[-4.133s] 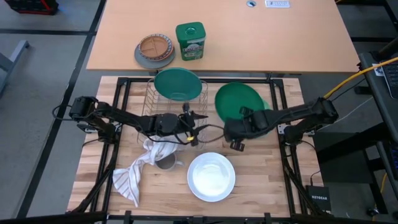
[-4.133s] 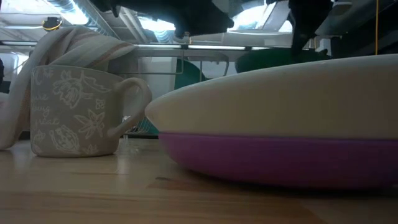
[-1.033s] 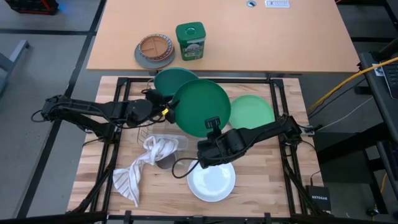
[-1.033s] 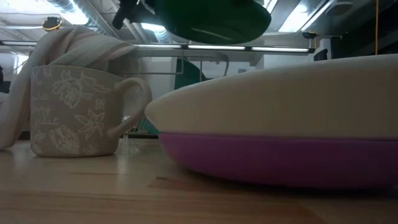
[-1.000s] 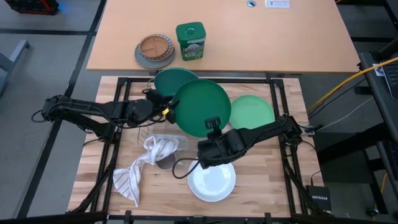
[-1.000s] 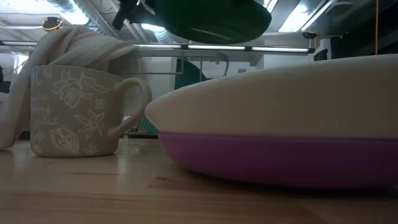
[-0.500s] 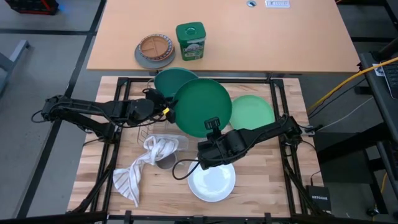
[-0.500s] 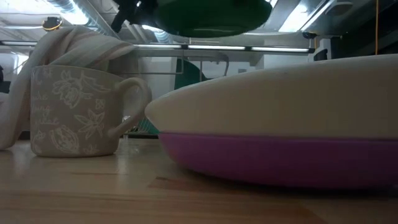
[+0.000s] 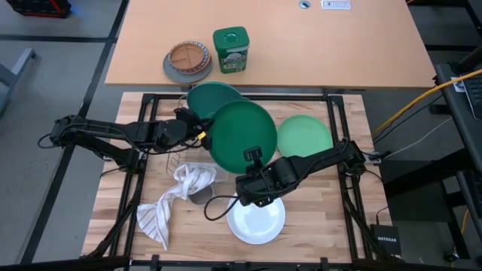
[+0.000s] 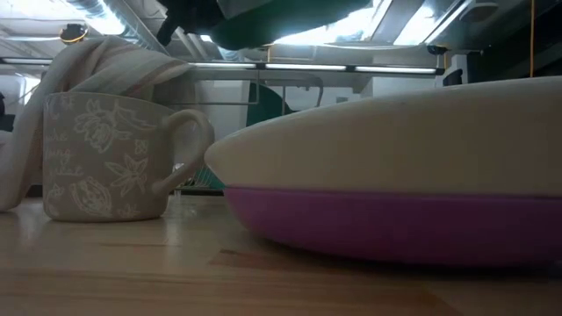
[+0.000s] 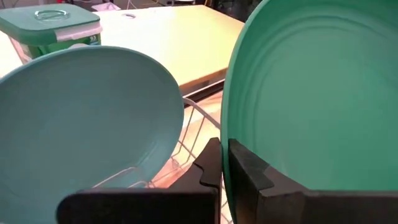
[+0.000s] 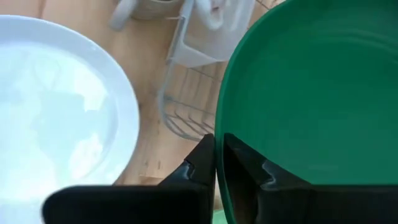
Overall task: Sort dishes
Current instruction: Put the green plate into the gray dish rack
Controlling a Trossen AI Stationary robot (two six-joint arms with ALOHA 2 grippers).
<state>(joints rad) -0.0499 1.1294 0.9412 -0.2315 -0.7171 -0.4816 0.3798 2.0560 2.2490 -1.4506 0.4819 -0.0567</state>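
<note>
Dark green plate (image 9: 242,135): round, smooth plastic, held in the air over the wire dish rack (image 9: 183,128). The left gripper (image 9: 202,135) reaches in level from the left and pinches its left rim; the right gripper (image 9: 254,156) stretches from the right and clamps its near rim.

Teal plate (image 9: 212,98): stands in the rack, partly hidden behind the green one.

White plate (image 9: 256,214): lies flat on the wooden surface (image 9: 316,211), stacked on the purple plate (image 10: 395,224).

Patterned mug (image 10: 105,158): beside a striped cloth (image 9: 162,207).
</note>
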